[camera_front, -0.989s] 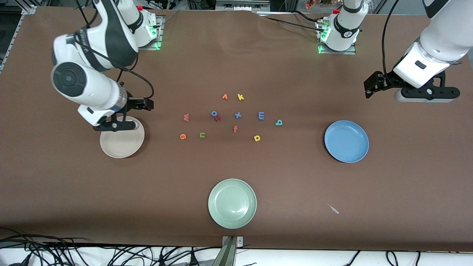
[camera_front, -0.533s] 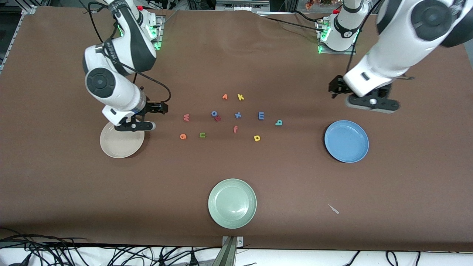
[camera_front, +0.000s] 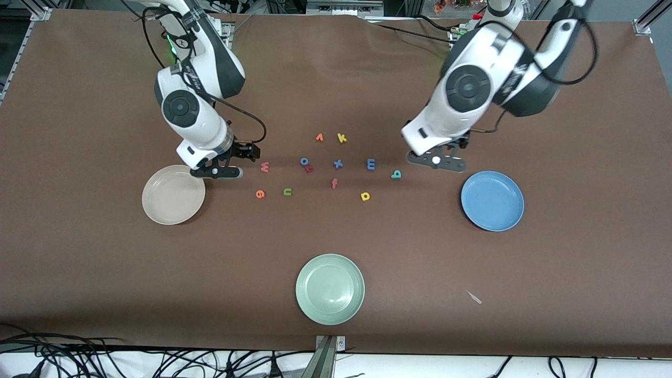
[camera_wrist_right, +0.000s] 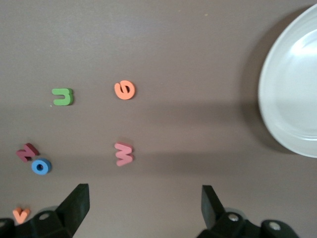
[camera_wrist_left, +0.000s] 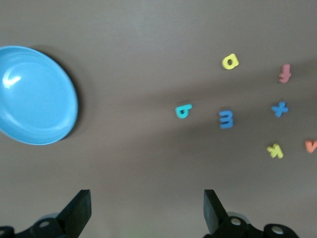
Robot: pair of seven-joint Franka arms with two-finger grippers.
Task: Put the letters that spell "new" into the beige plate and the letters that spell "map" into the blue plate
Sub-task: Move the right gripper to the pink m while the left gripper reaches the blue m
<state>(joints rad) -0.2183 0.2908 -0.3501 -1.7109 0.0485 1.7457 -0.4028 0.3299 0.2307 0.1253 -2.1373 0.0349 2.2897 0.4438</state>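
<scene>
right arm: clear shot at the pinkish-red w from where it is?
Probably yes. The right end effector is open, between the beige plate and the pinkish-red w. The w lies alone on bare table, with the orange e well apart.

A wide table (camera_front: 105, 273) covered in a matte brown sheet fills nearly the whole front view. Its covering lies flat apart from a slight wrinkle at the table edge farthest from the front camera. Past that edge stand metal frame bars (camera_front: 341, 6) (only partly in view). A tangle of black cables (camera_front: 157, 359) runs along a pale strip below the table's nearest edge, where a small metal bracket (camera_front: 329, 344) sits at the middle. Light falls evenly, giving soft shadows.
</scene>
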